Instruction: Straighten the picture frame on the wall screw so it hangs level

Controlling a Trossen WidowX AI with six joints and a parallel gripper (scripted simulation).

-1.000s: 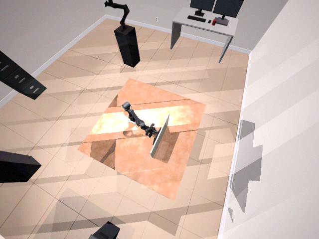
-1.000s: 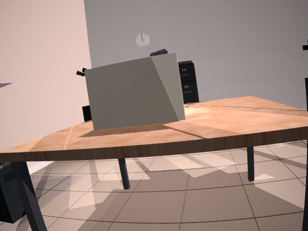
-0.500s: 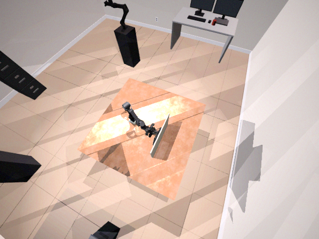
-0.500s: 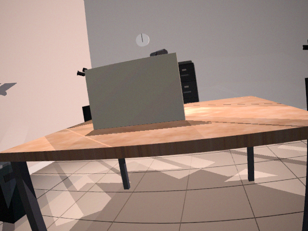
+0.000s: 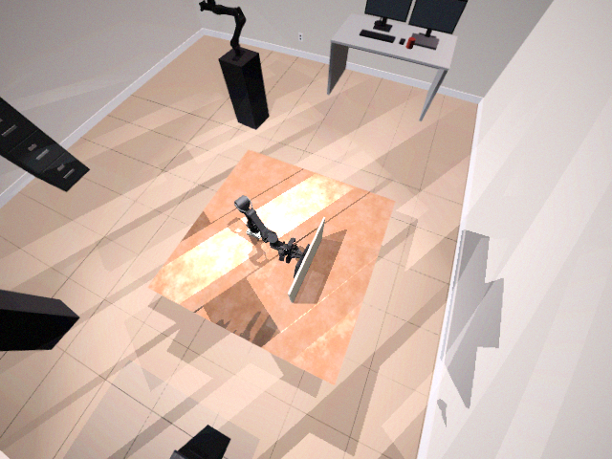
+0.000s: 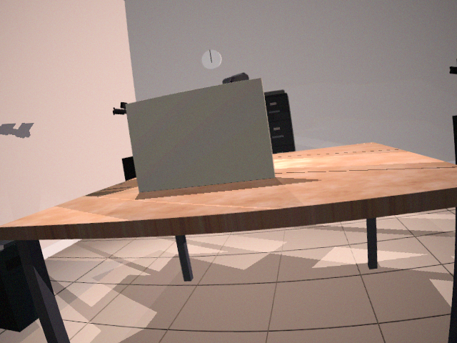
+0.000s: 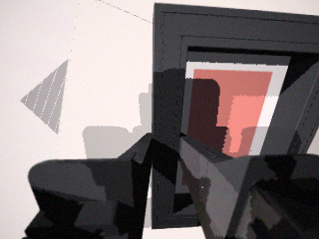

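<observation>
The picture frame (image 7: 169, 45) (image 5: 297, 267) is dark, with a white mat and a red picture. It hangs against the pale upright panel (image 5: 307, 262) (image 6: 201, 140) (image 7: 110, 60), whose plain back faces the exterior view. In the wrist view its left rail looks near upright and its top rail slopes slightly down to the right; the angled view leaves the true tilt unclear. My gripper (image 7: 163, 137) (image 5: 298, 253) is shut on the left rail, below mid-height, one finger on each side. The screw and the notched strip are hidden.
The panel stands on the wooden table (image 5: 365, 217) (image 6: 350, 184). A desk (image 5: 395, 47) with monitors, a black pedestal (image 5: 244, 89) with another arm and dark drawers (image 5: 39, 148) (image 6: 280, 118) stand away from the table. Strong shadows cross the panel's front and the frame.
</observation>
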